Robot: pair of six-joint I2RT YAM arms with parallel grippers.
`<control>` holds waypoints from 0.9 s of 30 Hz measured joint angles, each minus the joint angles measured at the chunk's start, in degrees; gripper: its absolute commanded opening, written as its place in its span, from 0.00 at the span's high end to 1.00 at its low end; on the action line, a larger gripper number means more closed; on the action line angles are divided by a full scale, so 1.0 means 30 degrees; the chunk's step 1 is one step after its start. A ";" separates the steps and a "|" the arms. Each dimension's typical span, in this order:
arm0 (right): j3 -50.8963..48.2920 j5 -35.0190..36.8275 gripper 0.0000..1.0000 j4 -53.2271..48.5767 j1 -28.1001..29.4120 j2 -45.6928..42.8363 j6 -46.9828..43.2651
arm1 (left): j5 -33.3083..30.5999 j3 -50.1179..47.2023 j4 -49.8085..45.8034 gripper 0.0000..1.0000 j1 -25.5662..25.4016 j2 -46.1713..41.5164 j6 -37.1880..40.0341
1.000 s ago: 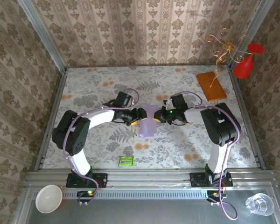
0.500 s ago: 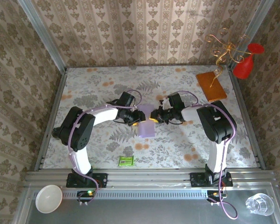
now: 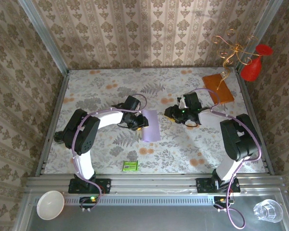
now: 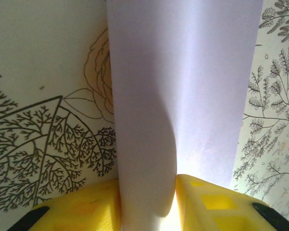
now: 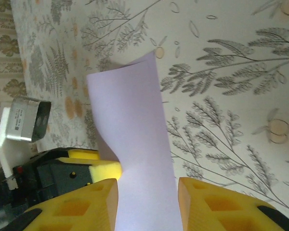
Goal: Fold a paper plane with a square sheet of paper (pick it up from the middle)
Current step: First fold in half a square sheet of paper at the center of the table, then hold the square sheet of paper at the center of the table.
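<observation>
The folded lavender sheet (image 3: 151, 126) sits mid-table (image 3: 106, 91), its left edge lying between the left gripper's (image 3: 142, 123) parted yellow fingers (image 4: 77, 211). The right gripper (image 3: 168, 114) hangs near the sheet's right edge, jaws apart and holding nothing.

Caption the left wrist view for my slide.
Left gripper with parted fingers at the lavender paper sheet over a floral table cover.

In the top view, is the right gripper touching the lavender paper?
No, the right gripper stands apart from the lavender paper, which the left gripper reaches with parted fingers.
</observation>
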 measured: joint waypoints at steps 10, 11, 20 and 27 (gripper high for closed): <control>-0.0211 0.0699 0.61 -0.0233 -0.0117 -0.0066 -0.0051 | -0.1894 0.2623 -0.3330 0.59 -0.0852 0.1326 -0.0663; -0.0219 0.0699 0.61 -0.0226 -0.0124 -0.0066 -0.0051 | -0.2018 0.2710 -0.3446 0.59 -0.0889 0.1377 -0.0809; -0.0794 0.0619 0.61 -0.0211 -0.0124 -0.0066 -0.0044 | -0.2215 0.3220 -0.3956 0.57 -0.1005 0.1858 -0.1494; -0.0816 0.0546 0.61 -0.0204 -0.0124 0.0000 -0.0051 | -0.2565 0.4167 -0.5071 0.55 -0.1217 0.2382 -0.1290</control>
